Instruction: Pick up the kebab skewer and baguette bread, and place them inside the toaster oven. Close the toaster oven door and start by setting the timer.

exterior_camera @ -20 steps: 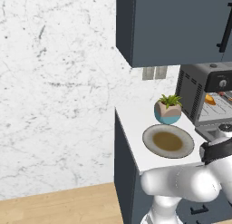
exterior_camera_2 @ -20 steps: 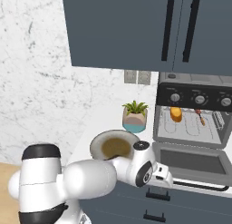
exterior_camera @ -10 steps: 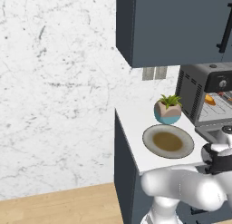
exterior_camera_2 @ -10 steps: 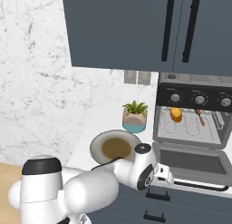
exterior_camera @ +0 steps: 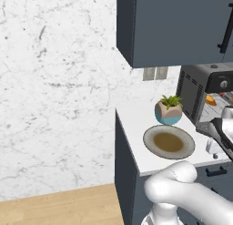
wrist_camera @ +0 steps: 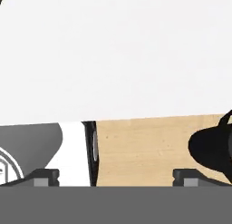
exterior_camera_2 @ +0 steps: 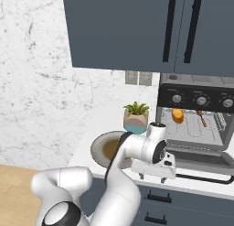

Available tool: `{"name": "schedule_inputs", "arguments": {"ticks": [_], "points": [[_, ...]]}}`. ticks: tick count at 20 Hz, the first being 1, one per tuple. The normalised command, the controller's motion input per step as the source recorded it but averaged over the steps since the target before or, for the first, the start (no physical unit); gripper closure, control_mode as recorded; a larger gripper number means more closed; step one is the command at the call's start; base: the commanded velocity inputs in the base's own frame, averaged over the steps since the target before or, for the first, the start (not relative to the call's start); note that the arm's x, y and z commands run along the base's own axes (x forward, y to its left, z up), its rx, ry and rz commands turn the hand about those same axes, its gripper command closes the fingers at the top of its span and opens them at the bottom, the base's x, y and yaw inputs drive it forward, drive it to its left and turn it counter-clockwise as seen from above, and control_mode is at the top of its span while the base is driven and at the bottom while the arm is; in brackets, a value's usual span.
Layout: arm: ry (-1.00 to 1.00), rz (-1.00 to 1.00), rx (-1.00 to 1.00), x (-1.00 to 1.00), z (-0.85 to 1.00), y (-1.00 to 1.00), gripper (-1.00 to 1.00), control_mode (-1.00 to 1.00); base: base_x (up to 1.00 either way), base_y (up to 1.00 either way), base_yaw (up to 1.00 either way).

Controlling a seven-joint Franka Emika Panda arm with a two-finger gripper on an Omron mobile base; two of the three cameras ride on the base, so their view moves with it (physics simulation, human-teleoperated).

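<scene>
The toaster oven [exterior_camera_2: 196,90] stands on the counter with its door [exterior_camera_2: 203,162] dropped open. Inside on the rack lie the golden baguette bread [exterior_camera_2: 177,115] at the left and the thin kebab skewer [exterior_camera_2: 201,118] to its right. My gripper [exterior_camera_2: 152,176] hangs open and empty at the counter's front edge, just left of the open door, fingers pointing down. From the left base the oven [exterior_camera: 200,89] shows its vented side, the baguette [exterior_camera: 210,100] peeks out, and the gripper [exterior_camera: 215,150] sits at the right edge. In the hand view the gripper [wrist_camera: 117,177] faces white counter and wood floor.
A round grey plate [exterior_camera_2: 103,149] with a brown centre lies on the counter left of the oven, behind my arm. A small potted plant [exterior_camera_2: 136,117] stands behind it. Dark wall cabinets [exterior_camera_2: 137,28] hang above. The plate [exterior_camera: 169,142] and plant [exterior_camera: 169,110] also show from the left.
My arm's elbow has swung lower and nearer the counter. The hand has stayed by the front left of the open oven door, jaws still open.
</scene>
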Motion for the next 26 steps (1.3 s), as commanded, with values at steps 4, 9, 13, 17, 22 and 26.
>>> {"name": "schedule_inputs", "arguments": {"ticks": [4,9,13,17,22,26], "points": [[-0.39,-0.02,0.0,0.87,0.55,0.14,-1.0,-1.0,0.0,0.0,0.0],[-0.46,-0.02,0.0,0.83,0.29,0.24,-1.0,-1.0,0.0,0.0,0.0],[-0.48,-0.01,0.0,0.84,0.01,0.16,-1.0,-1.0,0.0,0.0,0.0],[-0.39,0.0,0.0,0.99,0.06,0.0,-1.0,-1.0,0.0,0.0,0.0],[-0.32,-0.01,0.0,0.83,0.12,0.01,-1.0,-1.0,0.0,0.0,0.0],[-0.31,-0.02,0.0,0.52,0.0,0.14,-1.0,-1.0,0.0,0.0,0.0]]}}
